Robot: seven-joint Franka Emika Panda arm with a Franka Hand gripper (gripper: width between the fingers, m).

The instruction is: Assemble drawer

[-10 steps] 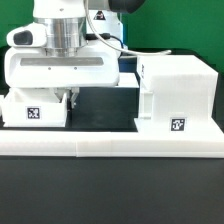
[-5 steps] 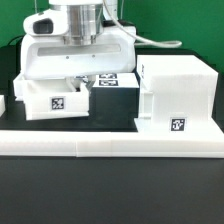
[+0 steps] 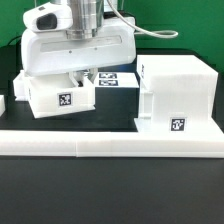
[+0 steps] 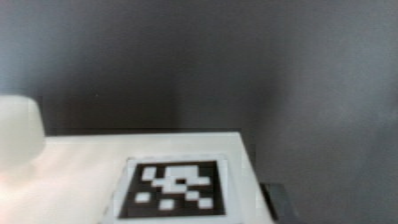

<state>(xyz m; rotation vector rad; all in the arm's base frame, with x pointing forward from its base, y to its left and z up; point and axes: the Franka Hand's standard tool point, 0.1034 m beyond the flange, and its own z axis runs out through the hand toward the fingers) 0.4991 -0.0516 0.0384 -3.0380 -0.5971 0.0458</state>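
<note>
My gripper [image 3: 79, 80] is shut on a small white drawer tray [image 3: 62, 101] with a black-and-white tag on its front. It holds the tray above the table, slightly tilted, left of the tall white casing [image 3: 176, 92] in the exterior view. A gap remains between tray and casing. The fingertips are hidden behind the tray's wall. In the wrist view the tray's tagged surface [image 4: 175, 186] fills the lower part. A pale round knob [image 4: 15, 126] shows at the edge.
The long low white L-shaped wall [image 3: 110, 144] runs along the front, with the casing against it. The marker board [image 3: 117, 80] lies behind the tray. Another white part [image 3: 3, 103] shows at the exterior view's far left edge.
The gripper has lifted the tray off the table and carried it toward the exterior view's right, nearer the casing. The tray now hangs tilted.
</note>
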